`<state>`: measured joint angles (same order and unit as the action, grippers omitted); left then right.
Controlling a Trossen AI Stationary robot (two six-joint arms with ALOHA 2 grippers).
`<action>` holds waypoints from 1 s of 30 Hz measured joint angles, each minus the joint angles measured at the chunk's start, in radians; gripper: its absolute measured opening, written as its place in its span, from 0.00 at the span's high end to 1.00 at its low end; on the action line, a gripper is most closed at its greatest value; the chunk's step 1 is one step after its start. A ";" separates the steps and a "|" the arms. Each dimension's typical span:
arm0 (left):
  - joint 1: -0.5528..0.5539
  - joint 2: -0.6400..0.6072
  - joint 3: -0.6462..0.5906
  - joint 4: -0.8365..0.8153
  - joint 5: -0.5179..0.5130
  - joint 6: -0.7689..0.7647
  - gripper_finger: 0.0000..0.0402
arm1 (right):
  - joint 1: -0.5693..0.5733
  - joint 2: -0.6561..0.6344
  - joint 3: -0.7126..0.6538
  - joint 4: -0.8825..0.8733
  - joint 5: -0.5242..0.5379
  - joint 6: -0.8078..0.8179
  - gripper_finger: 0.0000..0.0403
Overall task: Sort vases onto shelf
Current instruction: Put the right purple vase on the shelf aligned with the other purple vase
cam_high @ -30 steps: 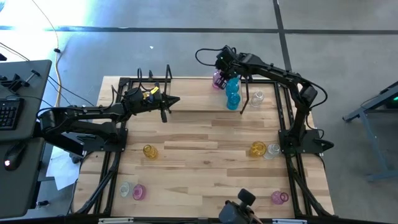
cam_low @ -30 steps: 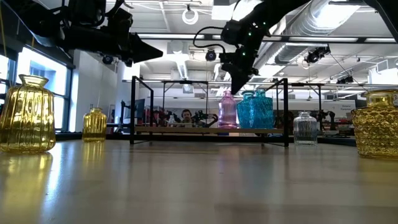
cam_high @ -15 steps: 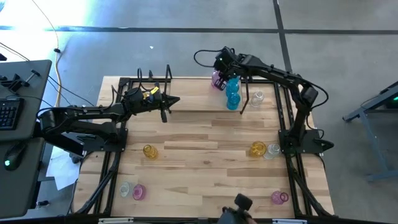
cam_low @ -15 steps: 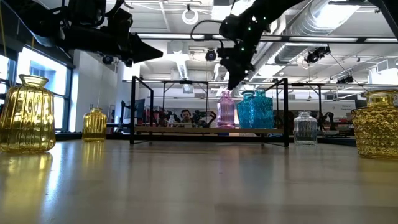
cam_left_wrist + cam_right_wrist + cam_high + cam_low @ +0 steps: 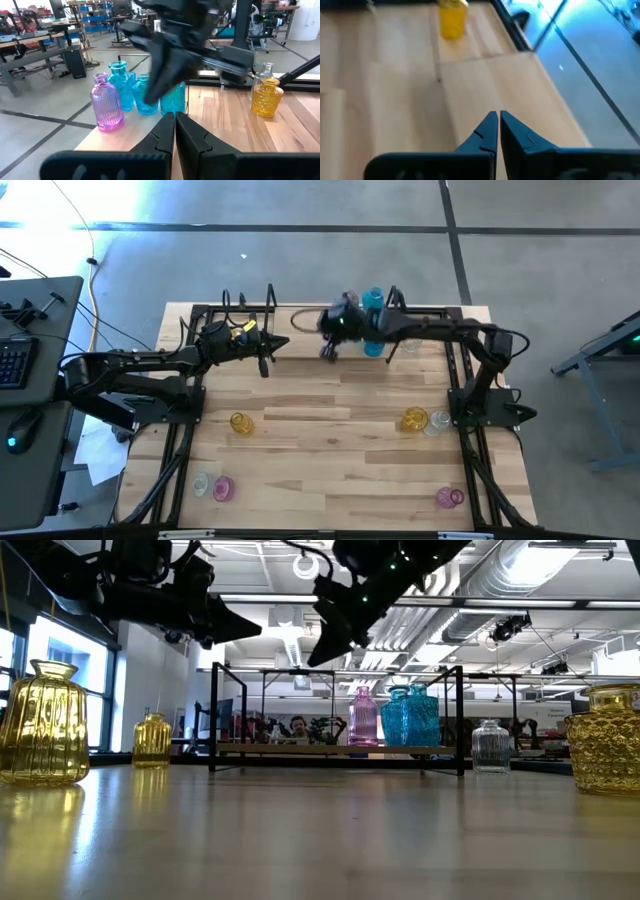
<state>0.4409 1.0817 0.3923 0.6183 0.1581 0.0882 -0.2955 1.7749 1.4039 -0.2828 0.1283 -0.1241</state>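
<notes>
right gripper (image 5: pixel 329 350) pressed together, empty, over the shelf (image 5: pixel 300 346) middle | shelved vases (image 5: pixel 392 716) to its right at far edge | loose yellow vase (image 5: pixel 415 419) nearer right arm | left gripper (image 5: pixel 284 341) shut, waiting

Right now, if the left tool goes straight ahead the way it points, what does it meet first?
Probably the right arm, which crosses just ahead of the shut left tool. The cyan vases and the pink vase stand behind it, though depth is unclear.
</notes>
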 joint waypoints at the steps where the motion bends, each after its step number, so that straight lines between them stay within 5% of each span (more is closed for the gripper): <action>1: -0.004 0.000 0.000 0.001 0.000 0.000 0.99 | 0.018 -0.011 -0.039 0.053 0.000 0.017 1.00; 6: -0.016 0.000 0.000 0.006 0.000 0.002 0.99 | 0.112 -0.067 -0.159 0.130 0.014 0.154 1.00; 14: -0.017 0.000 0.000 0.008 0.000 0.002 0.99 | 0.367 -0.196 -0.186 -0.131 0.135 0.487 1.00; 30: -0.023 0.000 0.000 0.016 0.000 -0.005 0.99 | 0.940 -0.260 -0.118 -0.730 0.023 1.725 1.00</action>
<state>0.4178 1.0817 0.3923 0.6342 0.1581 0.0830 0.6444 1.5150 1.2858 -1.0130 0.1509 1.6009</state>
